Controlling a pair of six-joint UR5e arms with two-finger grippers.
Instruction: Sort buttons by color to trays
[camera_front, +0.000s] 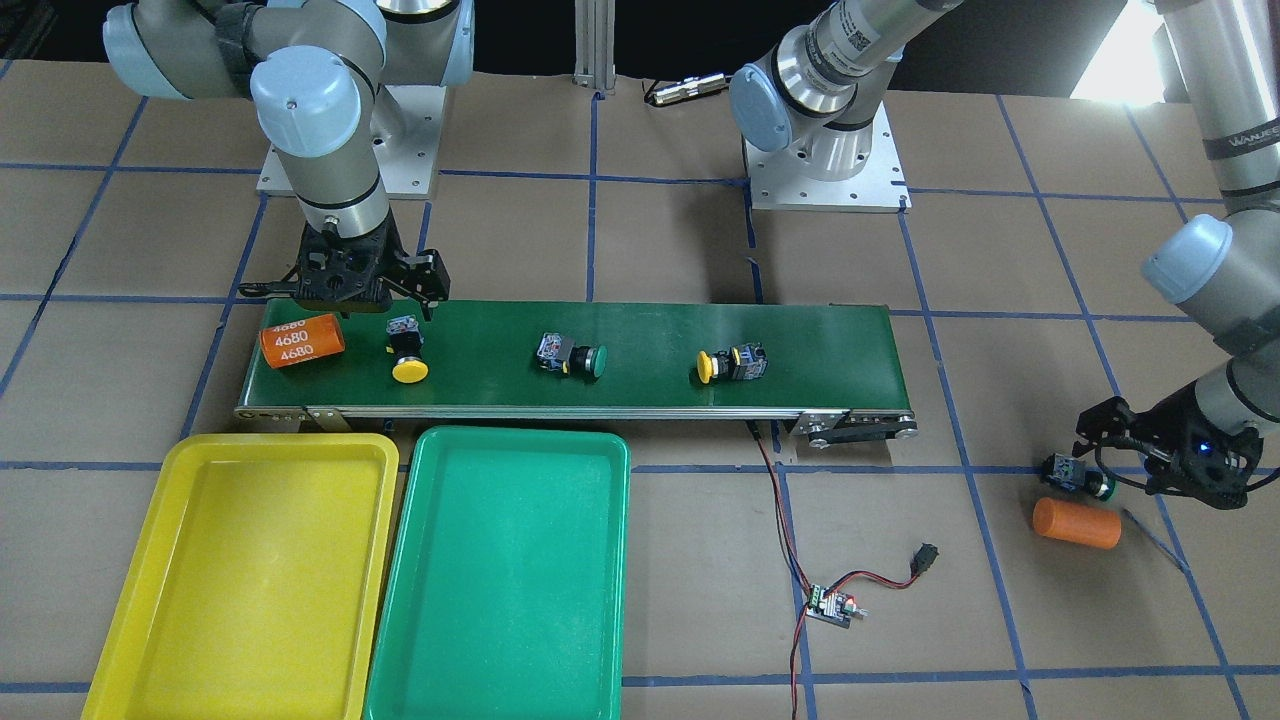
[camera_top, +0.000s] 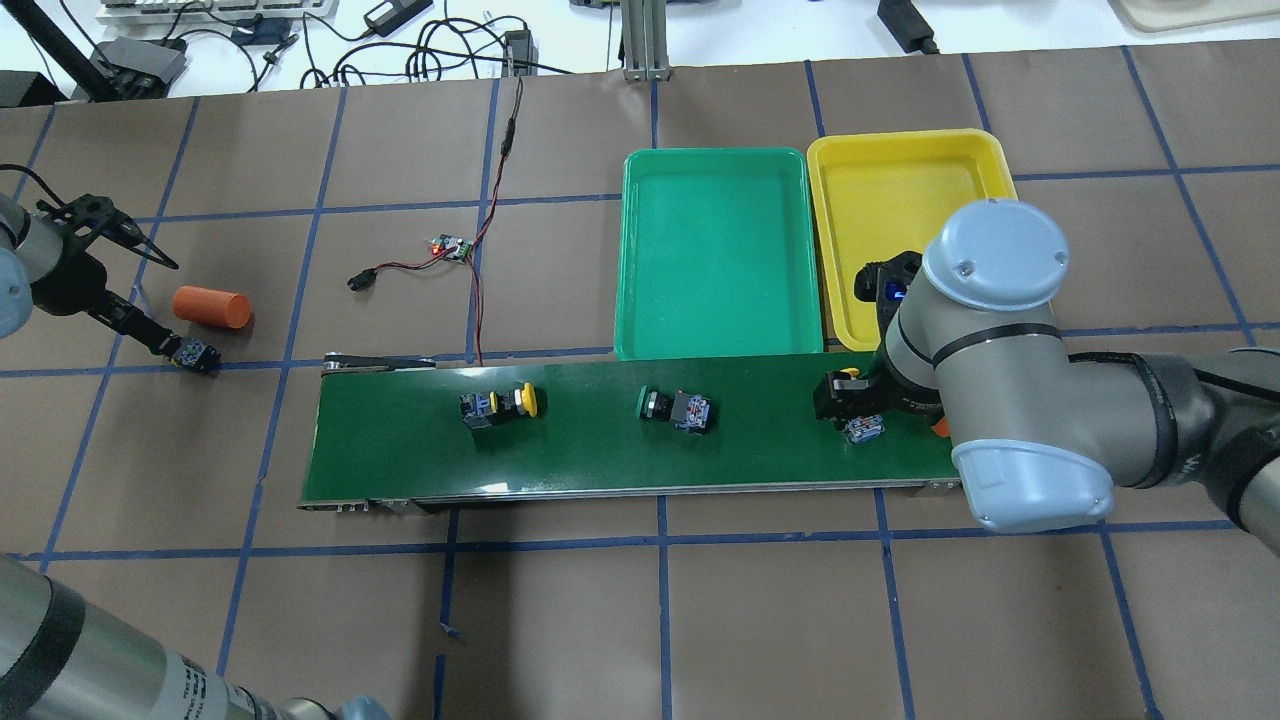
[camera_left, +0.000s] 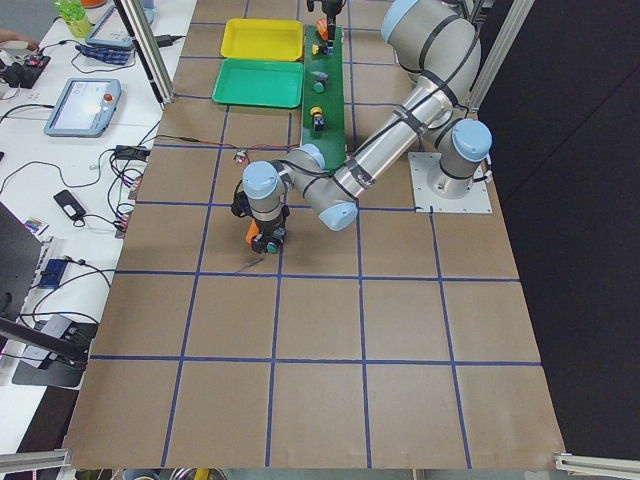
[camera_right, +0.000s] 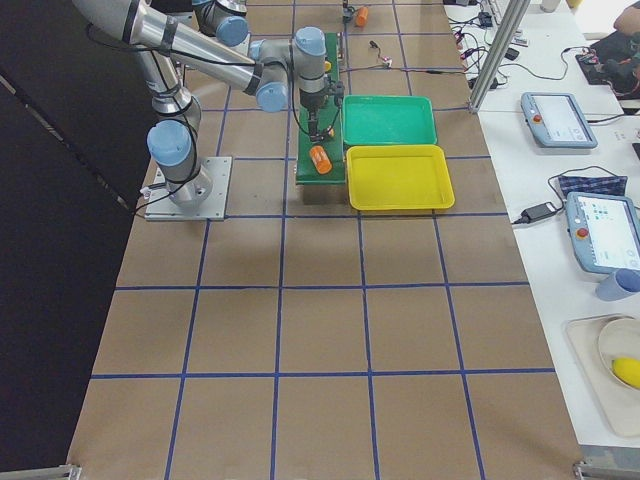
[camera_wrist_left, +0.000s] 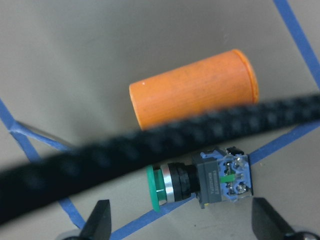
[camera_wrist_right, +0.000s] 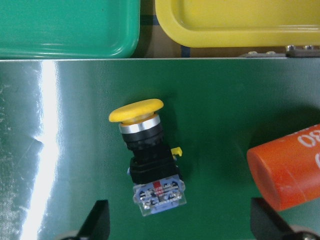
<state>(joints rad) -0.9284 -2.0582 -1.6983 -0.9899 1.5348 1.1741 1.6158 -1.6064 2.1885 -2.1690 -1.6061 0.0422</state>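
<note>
The right gripper (camera_wrist_right: 182, 226) hangs with its fingers spread wide over a yellow-capped button (camera_wrist_right: 149, 155) lying on the conveyor belt (camera_front: 650, 335), near an orange cylinder (camera_wrist_right: 290, 170). Off the belt's other end, the left gripper (camera_wrist_left: 182, 226), likewise spread, brackets a green-capped button (camera_wrist_left: 200, 182) on the table (camera_front: 640, 620) beside a second orange cylinder (camera_wrist_left: 192, 97). A second green button (camera_front: 570, 357) and a second yellow button (camera_front: 730, 364) lie mid-belt. The yellow tray (camera_front: 250, 580) and green tray (camera_front: 500, 570) sit side by side along the belt.

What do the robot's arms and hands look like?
The left arm and right arm are silver-grey tubes with pale blue caps on the joints; the left one has a black lettered band. The left hand and right hand are black open frames, each with a small blue light.
</note>
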